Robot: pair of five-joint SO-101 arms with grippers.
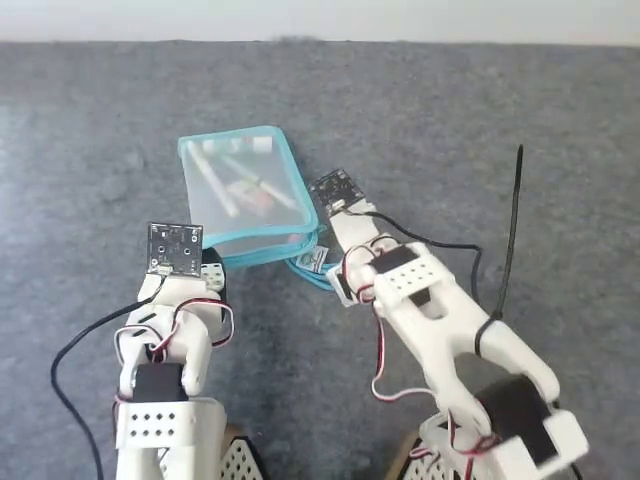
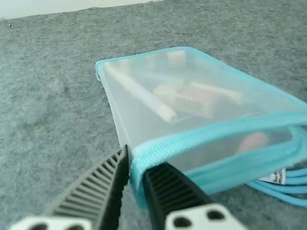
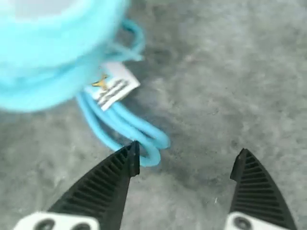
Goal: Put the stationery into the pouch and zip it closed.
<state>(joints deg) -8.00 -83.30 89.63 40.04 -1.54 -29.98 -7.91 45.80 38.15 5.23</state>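
Your left gripper (image 2: 136,165) is clamped on the teal zip edge of the pouch (image 1: 245,195), arm stretched toward 12 o'clock, while your right gripper (image 3: 189,155) gapes wide over the blue cord (image 3: 122,120) at the pouch's 5 o'clock corner, arm leaning toward 11 o'clock, with the stationery (image 1: 218,185) inside the pouch.

The pouch (image 1: 245,195) is frosted, see-through plastic edged in turquoise woven cloth, lying on rough grey carpet (image 1: 480,120), with smooth, glossy cords (image 3: 136,129) beside the pouch's corner
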